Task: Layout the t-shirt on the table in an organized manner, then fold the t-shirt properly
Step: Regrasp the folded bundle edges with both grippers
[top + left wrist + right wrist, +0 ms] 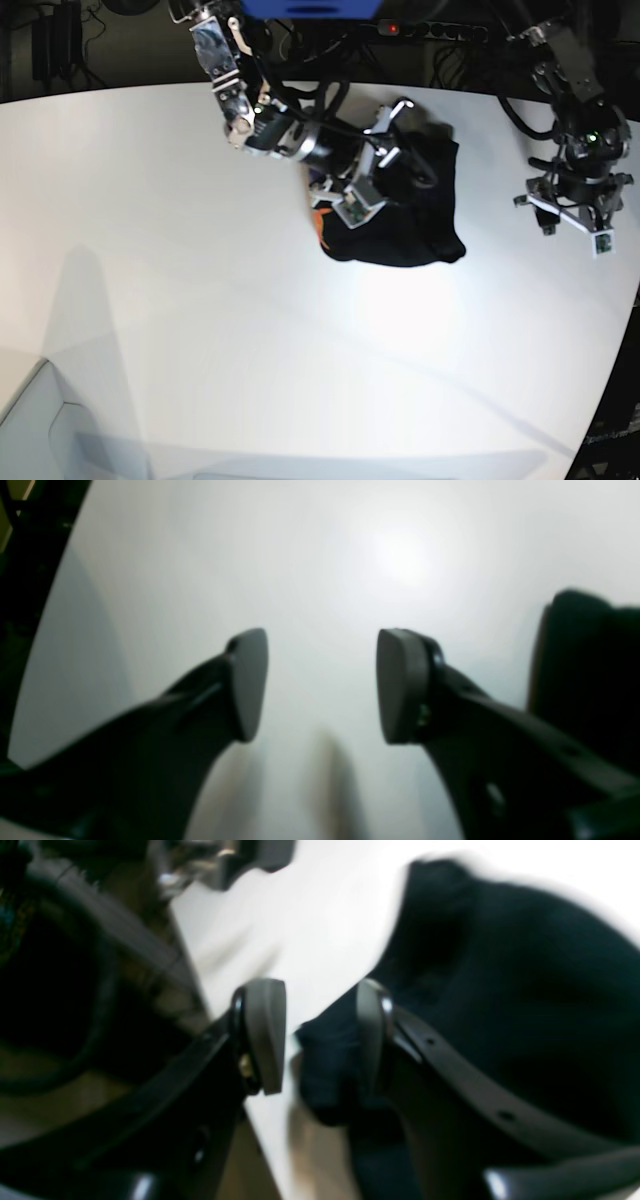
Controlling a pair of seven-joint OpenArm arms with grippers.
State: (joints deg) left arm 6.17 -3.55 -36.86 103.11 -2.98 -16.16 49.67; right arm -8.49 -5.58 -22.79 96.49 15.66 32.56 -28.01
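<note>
white table (180,300) holds crumpled black t-shirt (410,225).

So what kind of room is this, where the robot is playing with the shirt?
Probably a robot lab or workshop, not a home. Two robot arms hang over a big white table, a black t-shirt lies bunched on it, and cables with a power strip run along the dark back edge.

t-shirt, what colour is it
The t-shirt is black, with a small orange bit of print peeking out at one edge. It shows best in the base view.
</note>
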